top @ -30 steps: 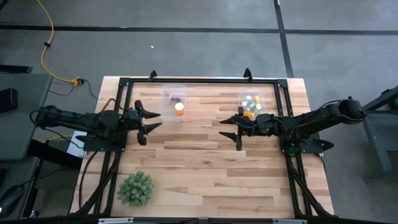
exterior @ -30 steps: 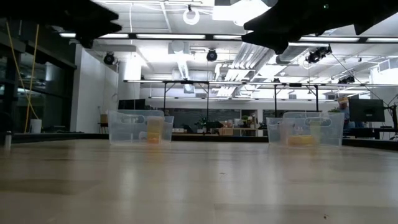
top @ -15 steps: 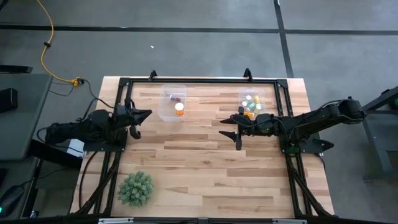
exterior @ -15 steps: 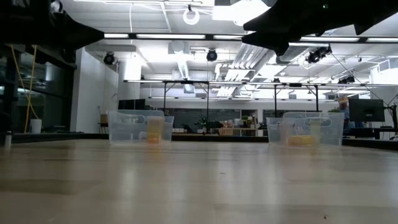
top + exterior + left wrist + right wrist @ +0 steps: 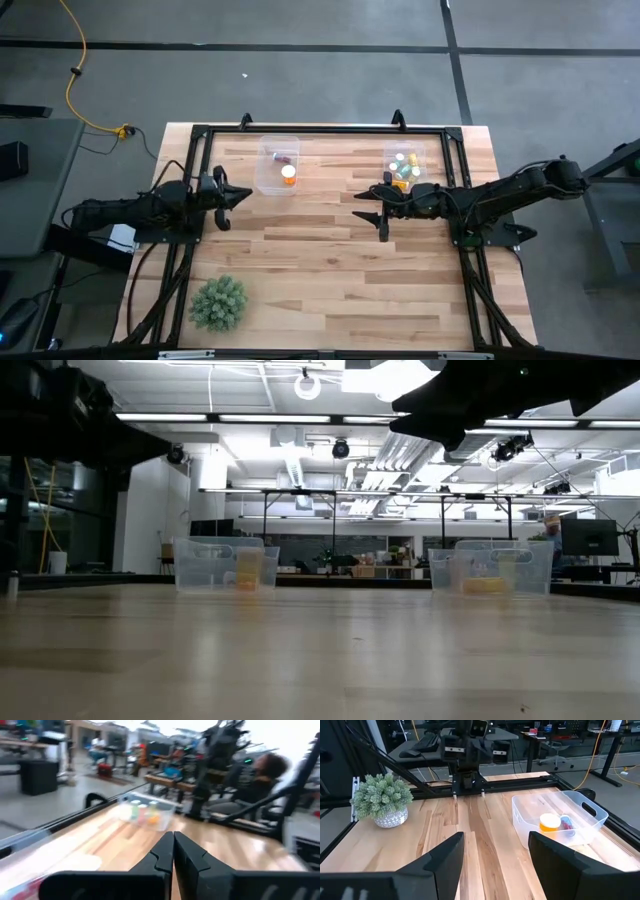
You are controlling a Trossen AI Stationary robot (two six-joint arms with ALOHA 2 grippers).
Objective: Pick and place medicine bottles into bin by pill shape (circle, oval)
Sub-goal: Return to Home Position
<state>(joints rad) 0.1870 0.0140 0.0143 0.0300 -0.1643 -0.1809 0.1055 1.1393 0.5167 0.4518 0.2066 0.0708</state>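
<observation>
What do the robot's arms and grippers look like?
The left arm and the right arm are dark, slim and jointed. The left gripper and the right gripper each carry two black, angular jaws that taper toward the tips. Small white markings show.

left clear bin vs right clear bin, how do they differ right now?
The left bin shows two bottles, an orange bottle and a small reddish bottle; the right bin holds a cluster of several bottles. The left bin's floor is mostly bare; the right bin's is crowded. Both are clear, upright and sit at the far edge of the table.
</observation>
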